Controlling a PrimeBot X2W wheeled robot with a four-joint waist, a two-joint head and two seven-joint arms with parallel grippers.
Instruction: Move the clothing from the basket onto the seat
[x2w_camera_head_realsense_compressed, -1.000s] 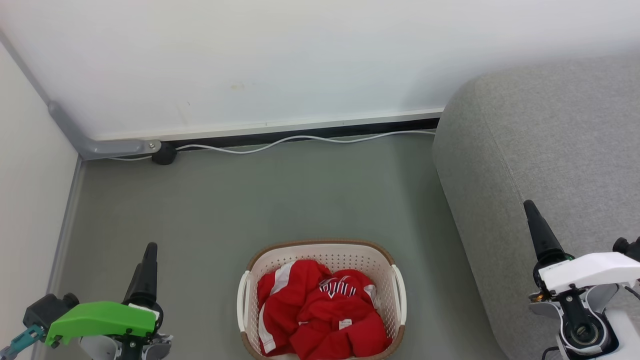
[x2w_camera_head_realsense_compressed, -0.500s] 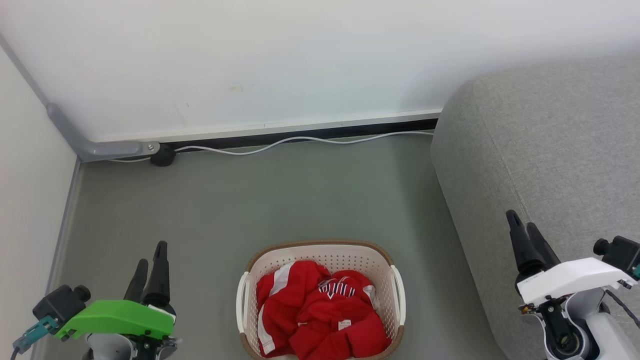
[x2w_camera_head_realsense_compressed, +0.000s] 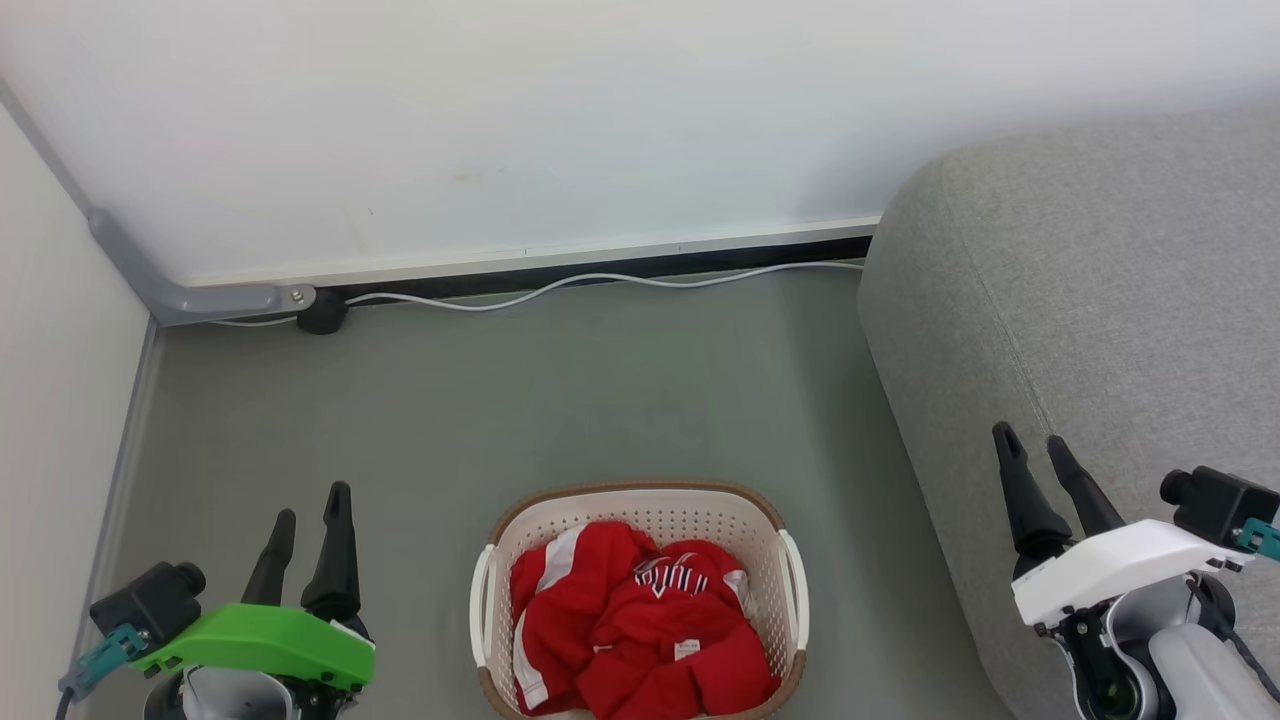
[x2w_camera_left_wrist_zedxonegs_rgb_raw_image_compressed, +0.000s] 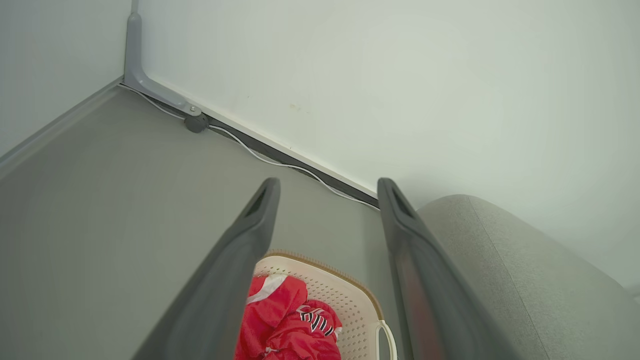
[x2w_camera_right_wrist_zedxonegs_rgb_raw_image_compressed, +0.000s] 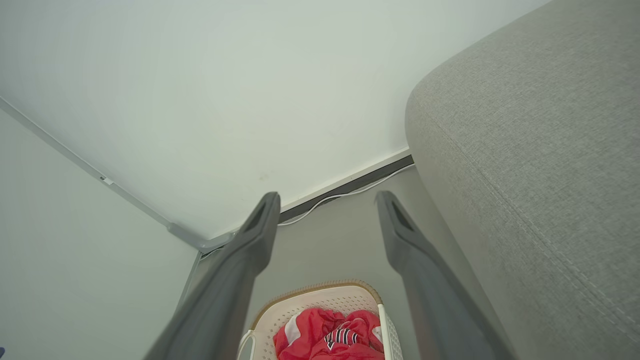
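1. Your basket (x2w_camera_head_realsense_compressed: 640, 487) sits on the grey-green floor (x2w_camera_head_realsense_compressed: 560, 390); every place below is given from it.
2. The clothing (x2w_camera_head_realsense_compressed: 640, 640) lies bunched inside the basket. It is red with white stripes, and a black-and-white striped trim shows near the top of the heap. A small white label sits on the nearer part.
3. The seat (x2w_camera_head_realsense_compressed: 1100, 300) stands to the right of the basket, apart from it, with a strip of floor between them.
4. Your left gripper (x2w_camera_head_realsense_compressed: 312, 502) is to the left of the basket, clear of its white handle. Its two dark fingers are spread, with a gap between the tips, and they hold nothing.
5. Your right gripper (x2w_camera_head_realsense_compressed: 1028, 435) is to the right of the basket, seen against the seat's rounded side. Its fingers are likewise parted and empty.
6. In each wrist view, the basket and the red heap show low down between that gripper's parted fingers.
7. Beyond the basket, a white cable (x2w_camera_head_realsense_compressed: 600, 278) runs along the foot of the wall (x2w_camera_head_realsense_compressed: 600, 120).
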